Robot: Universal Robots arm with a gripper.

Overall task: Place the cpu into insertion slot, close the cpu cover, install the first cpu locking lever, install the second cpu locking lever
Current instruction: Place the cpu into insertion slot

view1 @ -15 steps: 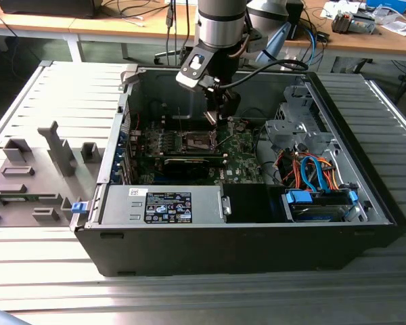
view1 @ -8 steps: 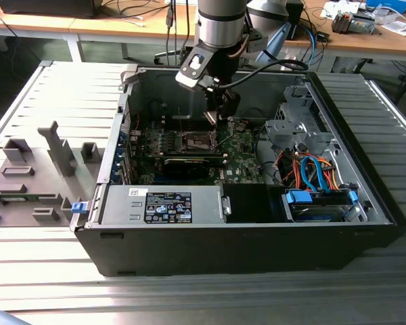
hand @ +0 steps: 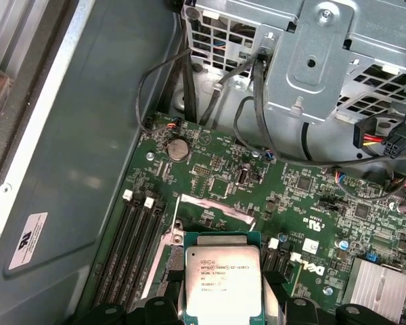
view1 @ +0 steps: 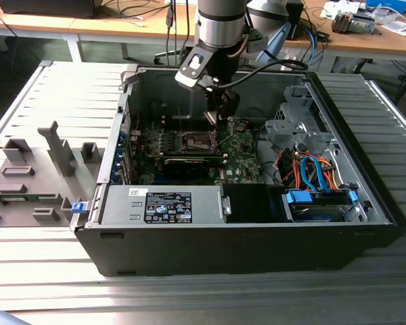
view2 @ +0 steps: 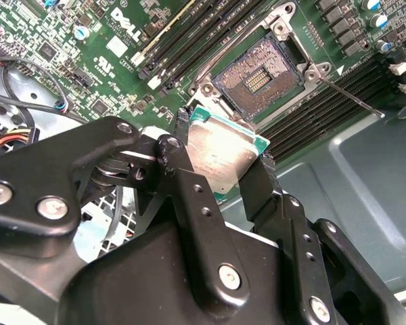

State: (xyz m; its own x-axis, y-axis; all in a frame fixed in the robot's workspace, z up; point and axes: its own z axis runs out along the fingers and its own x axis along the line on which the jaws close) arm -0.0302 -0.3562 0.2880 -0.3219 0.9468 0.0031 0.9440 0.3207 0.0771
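— So, where is the cpu (view2: 223,159)?

— Clamped in the gripper (view2: 220,162). Two black fingers (view2: 189,196) press on opposite sides of it. Its dull silver top faces up, with a green edge showing around it.

— Is it seated in the insertion slot (view2: 260,78)?

— No. The slot's dark middle lies bare inside its silver rim. The cpu hangs tilted just beside one corner of the slot, and I cannot tell whether they touch there.

— And the latches?

— One thin locking lever (view2: 352,97) sticks out from a corner of the slot. It angles away over the long black memory slots (view2: 338,78).

— What surrounds that?

— There is a green circuit board (hand: 257,183) with a coin battery (hand: 178,149) near the edge that meets the grey case wall. Beyond the board stands a perforated metal drive cage (hand: 311,61), with black cables looping below it.

— And farther out?

— In the exterior view the arm reaches down into the open computer case (view1: 223,250), with the gripper low over the board. The case lies on its side around the middle of the ribbed grey counter (view1: 189,291). Grey holders (view1: 54,145) stand beside the case, toward the counter's edge on the exterior view's left.
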